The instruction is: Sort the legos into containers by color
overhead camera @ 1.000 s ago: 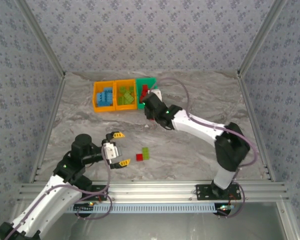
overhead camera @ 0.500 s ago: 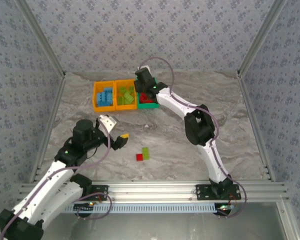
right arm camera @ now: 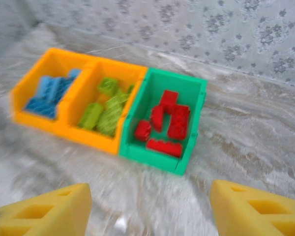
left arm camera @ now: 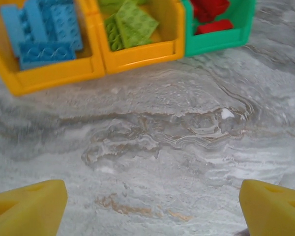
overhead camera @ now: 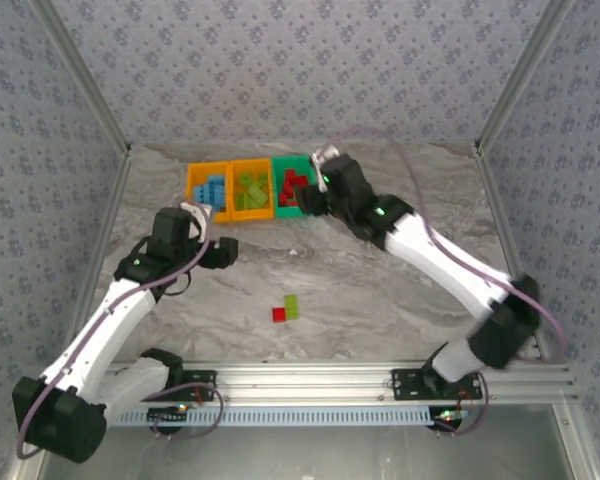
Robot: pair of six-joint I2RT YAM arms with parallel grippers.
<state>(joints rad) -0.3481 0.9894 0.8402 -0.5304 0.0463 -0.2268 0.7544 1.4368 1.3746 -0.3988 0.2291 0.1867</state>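
Left end effector (left arm camera: pixel 152 206) hovered released over bare table (left arm camera: pixel 152 147), containers (left arm camera: pixel 137 51) just ahead of it and two loose legos (overhead camera: pixel 291 306) off to its right, while the right end effector (right arm camera: pixel 150 206), also released and empty, faced the green bin (right arm camera: pixel 147 158) of red bricks (right arm camera: pixel 177 120).

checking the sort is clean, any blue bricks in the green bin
No, in the right wrist view the green bin has just red bricks inside it.
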